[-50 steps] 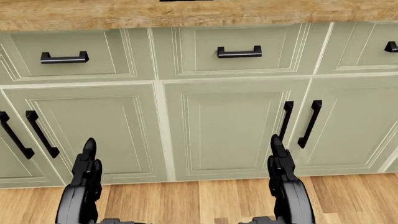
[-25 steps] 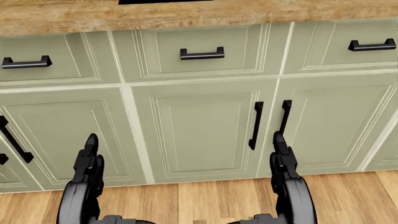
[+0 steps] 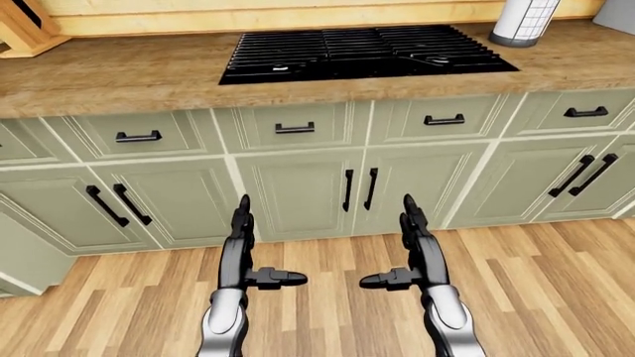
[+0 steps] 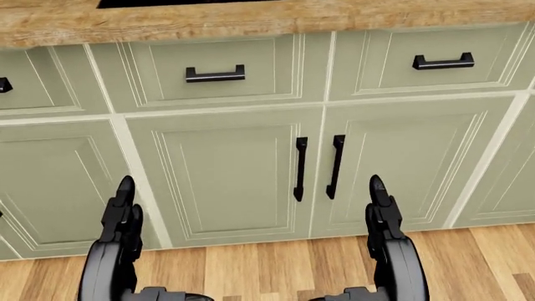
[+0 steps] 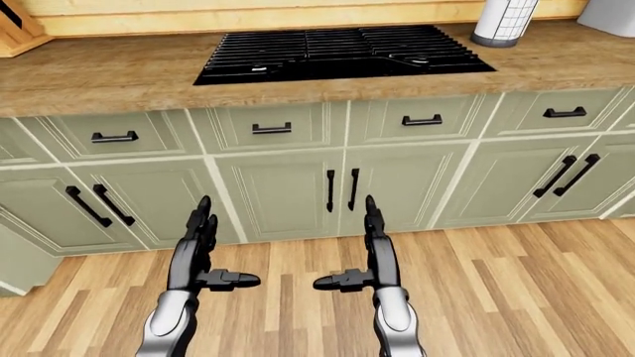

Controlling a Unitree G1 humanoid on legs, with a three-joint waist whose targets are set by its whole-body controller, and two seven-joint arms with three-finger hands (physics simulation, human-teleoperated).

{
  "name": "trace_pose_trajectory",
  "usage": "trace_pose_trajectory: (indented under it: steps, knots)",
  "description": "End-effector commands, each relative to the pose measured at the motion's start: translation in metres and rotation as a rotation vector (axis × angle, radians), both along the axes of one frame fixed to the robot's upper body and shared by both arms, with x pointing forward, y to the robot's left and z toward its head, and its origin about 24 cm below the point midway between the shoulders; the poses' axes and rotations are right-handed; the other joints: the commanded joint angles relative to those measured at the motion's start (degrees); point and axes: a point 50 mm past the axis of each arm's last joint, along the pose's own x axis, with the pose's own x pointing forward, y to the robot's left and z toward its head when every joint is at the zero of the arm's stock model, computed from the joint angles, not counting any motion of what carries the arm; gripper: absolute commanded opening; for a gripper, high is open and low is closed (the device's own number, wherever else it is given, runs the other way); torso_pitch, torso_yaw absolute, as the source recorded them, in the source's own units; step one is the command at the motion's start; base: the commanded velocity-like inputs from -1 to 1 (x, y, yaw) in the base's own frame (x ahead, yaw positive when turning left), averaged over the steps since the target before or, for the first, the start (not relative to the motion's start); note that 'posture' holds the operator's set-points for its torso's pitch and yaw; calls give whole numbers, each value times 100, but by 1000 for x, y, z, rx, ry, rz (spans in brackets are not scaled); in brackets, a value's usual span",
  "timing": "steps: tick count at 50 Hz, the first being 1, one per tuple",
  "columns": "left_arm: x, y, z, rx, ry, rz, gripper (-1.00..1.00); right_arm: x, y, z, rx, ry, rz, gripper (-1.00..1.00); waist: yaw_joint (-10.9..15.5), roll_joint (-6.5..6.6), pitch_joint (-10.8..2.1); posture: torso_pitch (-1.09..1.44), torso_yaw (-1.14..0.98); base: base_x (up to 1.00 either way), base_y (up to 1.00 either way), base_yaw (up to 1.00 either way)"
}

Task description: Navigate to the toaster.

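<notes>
I stand facing a run of sage-green cabinets (image 3: 298,190) under a wooden countertop (image 3: 119,78). A black gas cooktop (image 3: 357,50) is set into the countertop, near the top centre of the left-eye view. To its right stands a white cylinder with a dark base (image 3: 524,22), cut off by the top edge; I cannot identify it further. A wooden block (image 3: 24,30) sits at the top left corner, and part of a pale grey object (image 5: 607,16) shows at the top right corner of the right-eye view, too cropped to name. The toaster does not show in any view.

My left hand (image 3: 241,249) is held out low over the wood-plank floor (image 3: 327,312), fingers extended straight toward the cabinets and thumb jutting inward, holding nothing. My right hand (image 3: 415,249) mirrors it, fingers straight, thumb pointing inward, also holding nothing. The two hands are well apart, and neither touches the cabinets. Between them, higher in the left-eye view, a pair of vertical black door handles (image 3: 359,189) hangs side by side.
</notes>
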Motion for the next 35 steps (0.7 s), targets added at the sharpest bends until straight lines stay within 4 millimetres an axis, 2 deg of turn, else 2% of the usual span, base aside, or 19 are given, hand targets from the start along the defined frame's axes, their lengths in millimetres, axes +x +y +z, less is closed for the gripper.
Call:
trace_pose_trajectory:
  steps: [1,2,3,4,6,8,10,13,14,15,16,17,18,20,26,30,31,32,35]
  knots:
    - [3,1,14,4,-75,-1,100,4,1,15,1,-82,4,100,4,76,-96,0,0,0,-30,0]
    - [3,1,14,5,-75,-2,100,4,2,16,0,-83,4,100,21,250,-179,0,0,0,-31,0]
    - [3,1,14,4,-75,-1,100,4,2,15,1,-83,4,100,92,-42,-87,0,0,0,-30,0]
    - [3,0,14,5,-75,-3,100,4,2,14,0,-82,4,100,38,58,-112,0,0,0,-31,0]
    - [2,0,15,5,-75,-3,100,4,2,14,-1,-82,5,100,51,51,-184,0,0,0,-31,0]
    - [3,0,16,5,-76,-3,100,4,2,15,-2,-83,6,100,41,-18,-182,0,0,0,-31,0]
    - [2,-1,16,6,-76,-3,100,4,1,15,-1,-83,6,100,49,-156,-144,0,0,0,-30,0]
    - [1,-1,17,7,-76,-4,100,4,1,15,-3,-84,7,100,48,-478,-145,0,0,0,-31,0]
    - [1,-1,17,7,-76,-5,100,4,1,15,-2,-85,6,100,33,-689,-212,0,0,0,-30,0]
    - [2,-1,17,7,-76,-5,100,4,1,16,-2,-85,7,100,-20,-977,-285,0,0,0,-30,0]
    - [2,-1,17,6,-75,-3,100,5,1,15,-2,-85,6,100,-48,-586,-173,0,0,0,-30,0]
    - [2,-1,17,6,-75,-3,100,5,1,15,-1,-85,7,100,-35,-677,-175,0,0,0,-30,0]
    - [2,-1,16,7,-75,-4,100,5,1,15,-1,-84,6,100,-70,-642,-175,0,0,0,-32,0]
    - [3,-1,15,7,-75,-5,100,5,1,15,-1,-84,8,100,-42,-520,-176,0,0,0,-30,0]
    - [1,-2,17,7,-74,-4,100,4,1,15,3,-83,6,100,1,-189,-74,0,0,0,-30,0]
    - [2,-1,15,7,-74,-3,100,4,1,15,3,-83,7,100,15,177,-112,0,0,0,-30,0]
    - [2,-1,15,7,-75,-4,100,4,1,15,3,-83,6,100,83,-52,-88,0,0,0,-30,0]
    - [2,-1,15,8,-75,-5,100,4,1,15,4,-83,6,100,24,47,-114,0,0,0,-30,0]
    - [3,-2,14,10,-74,-7,100,4,1,15,3,-84,8,100,27,17,-193,0,0,0,-30,0]
